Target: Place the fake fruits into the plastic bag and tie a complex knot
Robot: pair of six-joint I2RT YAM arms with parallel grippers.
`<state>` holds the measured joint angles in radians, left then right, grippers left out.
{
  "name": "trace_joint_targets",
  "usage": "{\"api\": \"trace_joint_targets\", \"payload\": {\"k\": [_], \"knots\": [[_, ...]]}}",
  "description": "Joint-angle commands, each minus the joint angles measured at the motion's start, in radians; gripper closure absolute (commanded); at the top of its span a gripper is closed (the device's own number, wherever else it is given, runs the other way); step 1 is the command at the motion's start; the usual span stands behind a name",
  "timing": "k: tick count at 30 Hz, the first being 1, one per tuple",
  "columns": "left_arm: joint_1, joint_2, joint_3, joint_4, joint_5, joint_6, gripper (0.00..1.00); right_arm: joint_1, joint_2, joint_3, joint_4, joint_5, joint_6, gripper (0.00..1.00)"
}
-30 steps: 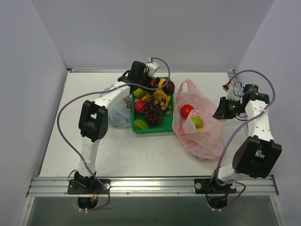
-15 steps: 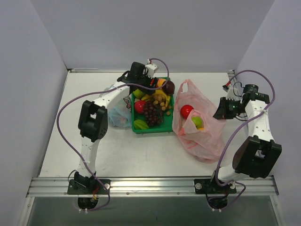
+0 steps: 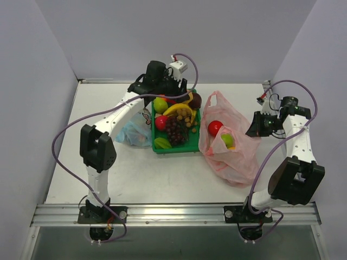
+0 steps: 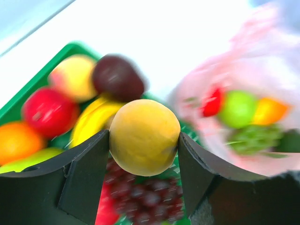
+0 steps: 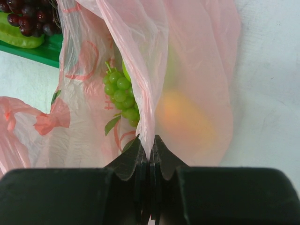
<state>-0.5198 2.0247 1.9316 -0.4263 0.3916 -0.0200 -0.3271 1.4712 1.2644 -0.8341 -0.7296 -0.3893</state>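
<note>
Squarely between the fingers of the left tool [image 4: 144, 140]: a round yellow-orange fruit [image 4: 140, 124], smooth and dull-skinned, gripped on both sides and held above the green tray [image 3: 176, 148]. Below it in the tray, blurred at the wrist: a red fruit [image 4: 44, 112], a dark plum-coloured fruit [image 4: 118, 77], a banana [image 4: 93, 122], purple grapes [image 4: 136, 197]. From above, the same heap, plus a green pear [image 3: 160, 104] at the back left and a green star-shaped fruit [image 3: 162, 143] at the front left corner.

Just right of the tray, the pink bag [image 3: 230, 149]: thin, see-through, crumpled, lying slumped on the tabletop [image 3: 162, 173] with its mouth gaping. Inside, a red apple [image 3: 215, 128], a green fruit [image 3: 227, 140], green grapes [image 5: 119, 93] and an orange blur [image 5: 187, 117] behind the film. Pinched tight on a fold of that film at the bag's right side: the right tool [image 5: 151, 152], fingers pressed together with only plastic between them.

Left of the tray, a pale blue bag [image 3: 135, 132], partly hidden under the left arm. Underneath everything, plain white tabletop, boxed in by pale grey-lilac walls [image 3: 179, 38] on three sides, with a metal rail [image 3: 173, 214] along the near edge carrying both arm bases.
</note>
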Motion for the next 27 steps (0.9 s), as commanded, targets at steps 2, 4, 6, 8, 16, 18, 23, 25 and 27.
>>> {"api": "trace_joint_targets", "payload": {"k": [2,4,6,8,16,18,23,25,27], "knots": [[-0.094,-0.078,0.032,0.087,0.130,-0.073,0.54,-0.004,0.005,0.035,-0.042,-0.017,-0.008,1.00],[-0.147,-0.067,0.027,0.109,0.127,-0.087,0.53,-0.004,0.006,0.044,-0.040,-0.016,-0.010,1.00],[-0.183,-0.037,0.032,0.118,0.138,-0.112,0.54,-0.004,0.008,0.059,-0.043,-0.010,-0.010,1.00],[-0.232,-0.002,0.038,0.129,0.145,-0.124,0.54,-0.004,0.009,0.067,-0.045,-0.010,-0.013,1.00],[-0.316,0.081,0.084,0.155,0.104,-0.196,0.07,-0.004,0.002,0.041,-0.048,-0.021,-0.019,1.00],[-0.303,0.069,0.096,0.153,0.108,-0.180,0.04,-0.004,-0.003,0.039,-0.048,-0.013,-0.031,1.00],[-0.237,0.016,0.110,0.161,0.110,-0.181,0.04,-0.003,-0.008,0.032,-0.046,-0.022,-0.036,1.00],[-0.218,-0.006,0.093,0.188,0.079,-0.182,0.05,-0.003,-0.005,0.029,-0.048,-0.024,-0.036,1.00],[-0.201,-0.033,0.070,0.211,0.052,-0.158,0.05,-0.001,-0.003,0.029,-0.046,-0.025,-0.036,1.00]]}}
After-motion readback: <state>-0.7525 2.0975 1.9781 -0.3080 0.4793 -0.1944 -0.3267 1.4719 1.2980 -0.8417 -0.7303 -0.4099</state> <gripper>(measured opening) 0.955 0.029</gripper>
